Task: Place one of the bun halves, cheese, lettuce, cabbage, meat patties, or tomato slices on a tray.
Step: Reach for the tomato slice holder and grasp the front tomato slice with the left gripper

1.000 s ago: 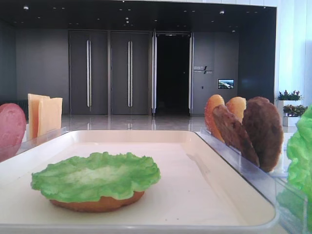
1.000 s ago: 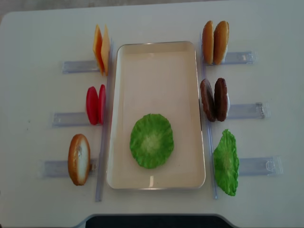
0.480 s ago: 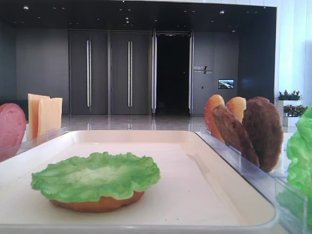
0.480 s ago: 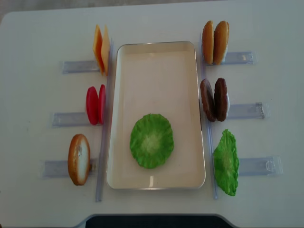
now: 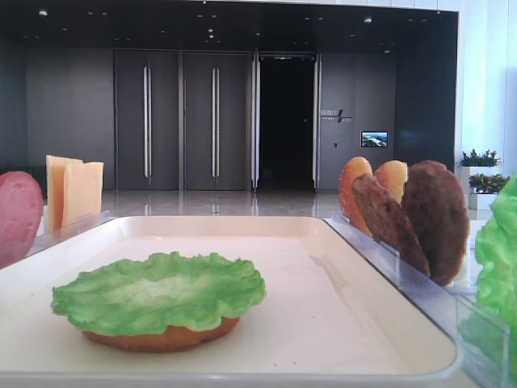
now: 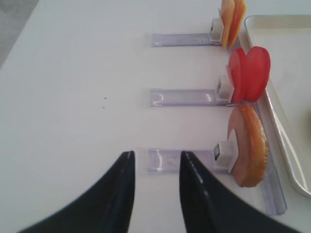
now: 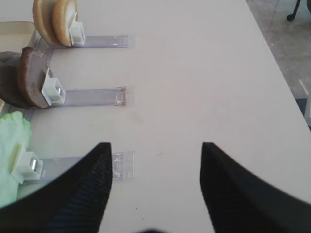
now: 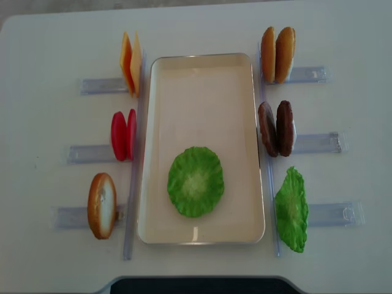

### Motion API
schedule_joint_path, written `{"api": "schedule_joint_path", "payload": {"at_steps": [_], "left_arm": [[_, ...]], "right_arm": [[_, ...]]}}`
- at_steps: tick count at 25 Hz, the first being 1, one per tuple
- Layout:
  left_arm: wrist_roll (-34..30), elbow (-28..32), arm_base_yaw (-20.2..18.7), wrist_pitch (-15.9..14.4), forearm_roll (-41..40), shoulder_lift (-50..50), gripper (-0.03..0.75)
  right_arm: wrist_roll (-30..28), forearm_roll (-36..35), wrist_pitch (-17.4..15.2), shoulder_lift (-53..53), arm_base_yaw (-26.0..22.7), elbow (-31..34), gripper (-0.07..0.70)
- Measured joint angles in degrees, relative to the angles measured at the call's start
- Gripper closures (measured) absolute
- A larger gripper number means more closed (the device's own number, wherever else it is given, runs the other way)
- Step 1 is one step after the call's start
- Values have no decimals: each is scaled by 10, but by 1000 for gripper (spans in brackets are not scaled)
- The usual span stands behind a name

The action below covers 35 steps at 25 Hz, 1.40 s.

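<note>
Left gripper (image 6: 154,187) fingers narrowly parted, right gripper (image 7: 154,182) fingers wide; both empty. Risk: narrow fingers knock upright tomato slices (image 6: 250,74) off their rack.

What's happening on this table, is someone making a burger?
Pretty much: a two-armed robot is building one on the tray. So far a lettuce leaf lies on a bun half there. Tomato slices, cheese, meat patties and more buns stand in clear racks alongside. Neither gripper holds anything; the left gripper and right gripper both hover open over the table's edges.
</note>
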<state>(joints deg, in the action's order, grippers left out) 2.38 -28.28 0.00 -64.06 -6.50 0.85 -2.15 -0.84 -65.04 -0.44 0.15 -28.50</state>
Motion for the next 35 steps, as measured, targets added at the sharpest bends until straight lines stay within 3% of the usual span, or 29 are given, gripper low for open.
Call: {"api": "schedule_joint_path", "payload": {"at_steps": [8,24,35], "left_arm": [[10,-83,0,-5,-10,-115,407],[45,-251,0,6,-11,-574,402],[22,-399,0,43,46,-789,402]], "right_arm": [[0,0,0,0,0,0,218],[0,1,0,0,0,0,228],[0,2,-1,0,0,0,252]]}}
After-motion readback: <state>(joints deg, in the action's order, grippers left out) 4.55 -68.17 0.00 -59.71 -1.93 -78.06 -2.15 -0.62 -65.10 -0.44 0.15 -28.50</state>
